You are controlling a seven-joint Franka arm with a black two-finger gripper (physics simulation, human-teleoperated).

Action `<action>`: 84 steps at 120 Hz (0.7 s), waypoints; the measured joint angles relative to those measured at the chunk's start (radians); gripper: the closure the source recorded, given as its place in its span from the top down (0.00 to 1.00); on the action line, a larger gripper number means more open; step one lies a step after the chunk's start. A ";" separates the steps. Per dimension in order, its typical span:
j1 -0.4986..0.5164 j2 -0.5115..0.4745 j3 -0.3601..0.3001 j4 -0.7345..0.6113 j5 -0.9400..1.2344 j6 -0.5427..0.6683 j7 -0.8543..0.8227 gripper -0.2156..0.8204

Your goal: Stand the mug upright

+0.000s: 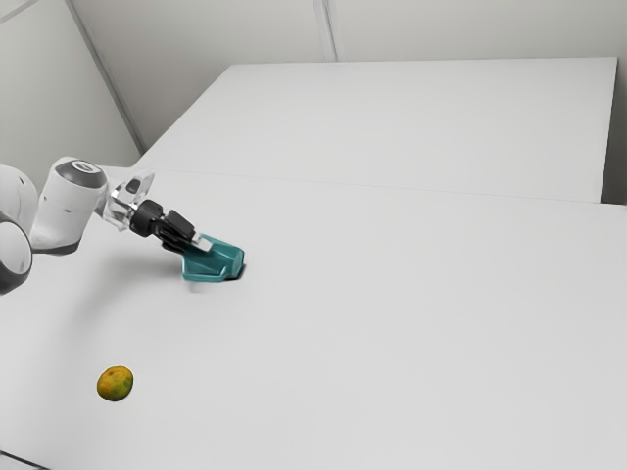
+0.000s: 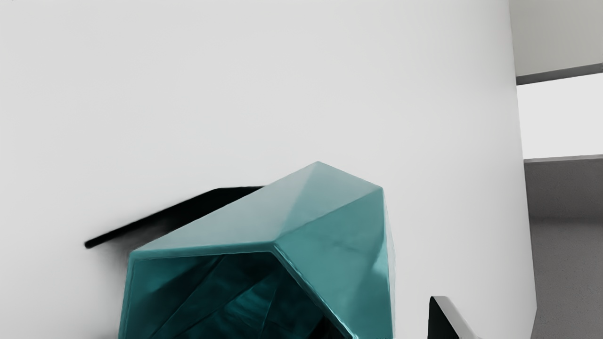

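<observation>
Across the exterior view's tabletop (image 1: 392, 323), one toppled, shadowy-insided mug (image 1: 221, 259) at nine o'clock, open, empty hand (image 1: 195, 244) at its mouth, one fruit (image 1: 115, 384) at eight.

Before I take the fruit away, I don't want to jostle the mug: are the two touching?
Apart: the exterior view shows bare tabletop between the fruit and the teal mug.

the exterior view looks down from afar, wrist closely, sharing the mug (image 2: 344, 245).
</observation>
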 joint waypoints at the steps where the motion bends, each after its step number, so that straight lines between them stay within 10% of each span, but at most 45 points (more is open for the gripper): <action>1: 0.000 0.000 0.000 0.000 0.000 0.000 0.000 0.26; 84: -0.007 -0.037 -0.001 0.000 0.016 0.014 0.002 0.04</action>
